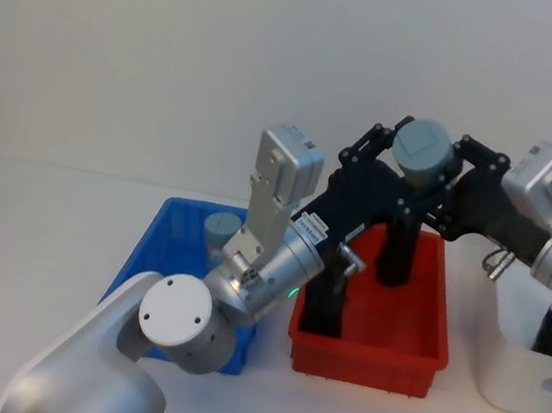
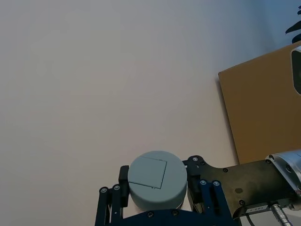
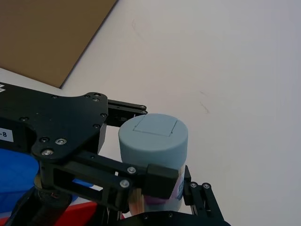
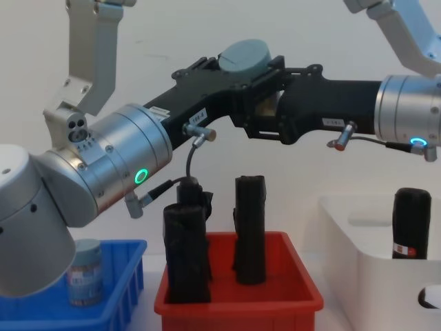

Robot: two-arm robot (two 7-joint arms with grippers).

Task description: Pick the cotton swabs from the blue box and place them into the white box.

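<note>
Black linkage fingers (image 3: 155, 179) of both arms meet on one tub of cotton swabs (image 1: 421, 150), held high above the red bin (image 1: 372, 329): the left gripper (image 1: 402, 167) is letting go of it on the blue-box side and the right gripper (image 1: 441, 171) closes on it from the white-box side. The tub is a short cylinder with a smooth, matte grey-blue lid bearing a faint square imprint, and a clear body showing pale swab ends and a strip of purple label; most of that body is hidden behind the fingers. A second tub (image 4: 84, 273) stands in the blue box (image 1: 147, 271), left of the red bin, partly masked by the left arm. Black rolls (image 4: 249, 229) stand upright in the red bin. The white box (image 4: 358, 241), right of it, holds another black roll (image 4: 411, 224) and is cut off at the frame edge.
</note>
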